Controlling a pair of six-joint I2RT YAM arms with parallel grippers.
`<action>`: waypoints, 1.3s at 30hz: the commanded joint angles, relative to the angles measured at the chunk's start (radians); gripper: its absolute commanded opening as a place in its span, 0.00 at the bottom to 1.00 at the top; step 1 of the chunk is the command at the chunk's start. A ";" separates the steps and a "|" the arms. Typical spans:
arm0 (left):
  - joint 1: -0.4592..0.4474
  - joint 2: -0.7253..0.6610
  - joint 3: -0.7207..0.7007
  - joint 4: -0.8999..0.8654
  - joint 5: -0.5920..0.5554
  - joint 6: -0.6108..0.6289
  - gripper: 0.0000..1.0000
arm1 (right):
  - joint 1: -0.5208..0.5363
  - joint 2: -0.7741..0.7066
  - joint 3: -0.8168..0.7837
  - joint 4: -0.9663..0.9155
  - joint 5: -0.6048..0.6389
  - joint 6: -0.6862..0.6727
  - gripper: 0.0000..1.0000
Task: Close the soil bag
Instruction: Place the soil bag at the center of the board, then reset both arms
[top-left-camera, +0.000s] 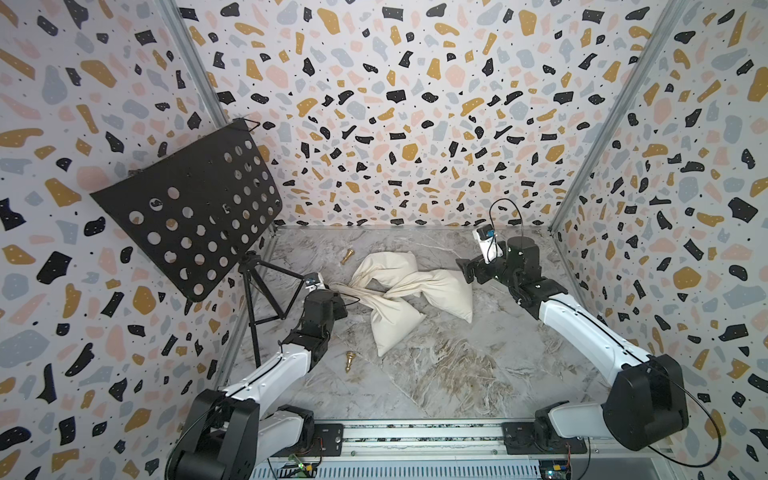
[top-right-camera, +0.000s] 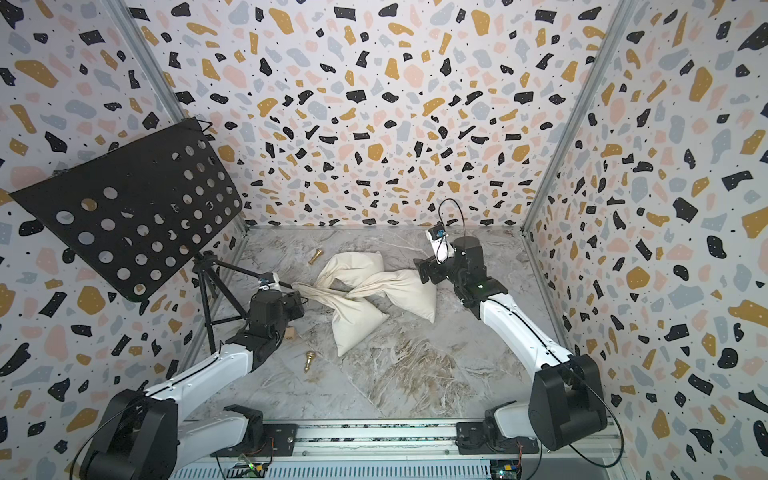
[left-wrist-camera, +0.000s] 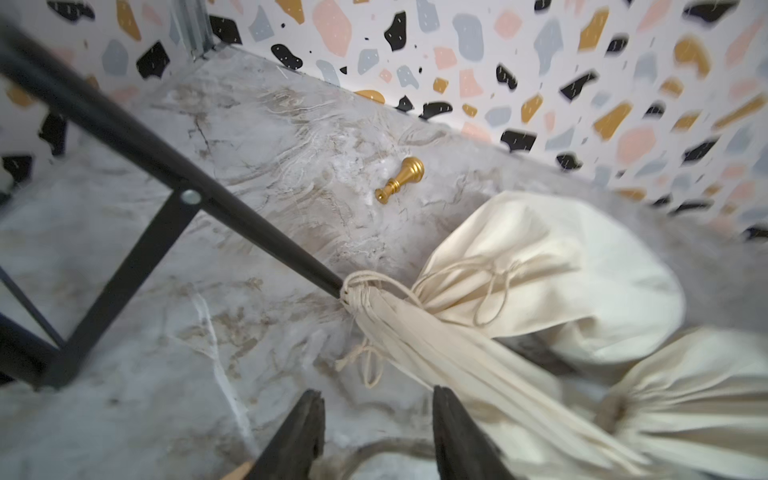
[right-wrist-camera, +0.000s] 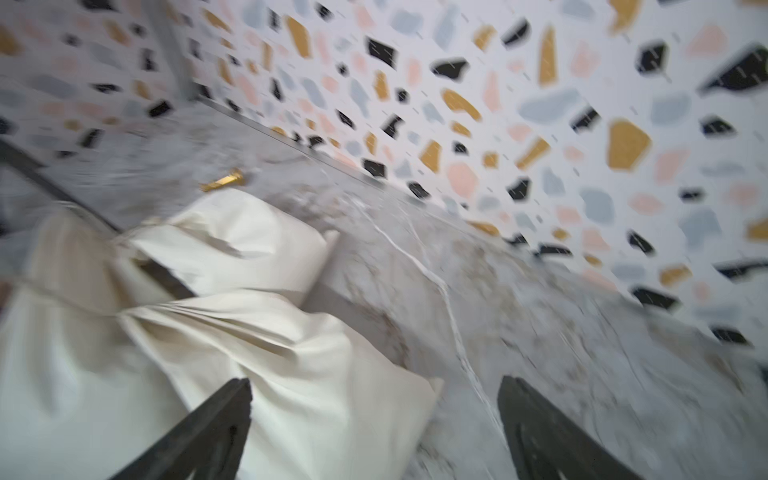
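Left gripper (left-wrist-camera: 376, 399) stands partly open and empty, with bare counter (left-wrist-camera: 166, 407) showing between its jaws. Just beside one jaw runs the pleated neck of the soil bag (left-wrist-camera: 436, 357), which lies mid-counter between the two arms, its neck pointing at this gripper. String (left-wrist-camera: 353, 286) is wound tight round the neck's tip, so the closing looks as good as done. I judge the step in hand to be backing off cleanly. The jaws should draw straight back and up, because a loose string loop (left-wrist-camera: 368, 370) lies just ahead of them and could snag and tug the knot. Right gripper (right-wrist-camera: 374, 386) is wide open, holds nothing and hangs over a bag corner; it should lift clear likewise.

The cloth is cream, matte and woven, plump where filled and slack at the folds. The right-hand bag (top-left-camera: 451, 291) and the far bag (top-left-camera: 388, 266), both alike, cross necks with it. The counter is glossy grey marble-look. Farther off lie a hard, turned gold pawn (left-wrist-camera: 401, 178) and a music stand's thin black metal leg (left-wrist-camera: 166, 174), its foot meeting the neck's tip.
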 joint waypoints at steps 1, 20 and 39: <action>0.012 -0.093 0.023 0.000 -0.087 0.079 0.66 | -0.054 -0.006 -0.119 0.056 0.426 0.168 0.99; 0.030 0.041 -0.118 0.233 -0.249 0.450 1.00 | -0.121 -0.039 -0.535 0.459 0.669 0.095 0.99; 0.112 0.281 -0.132 0.496 0.146 0.476 1.00 | -0.268 0.138 -0.621 0.813 0.155 0.011 1.00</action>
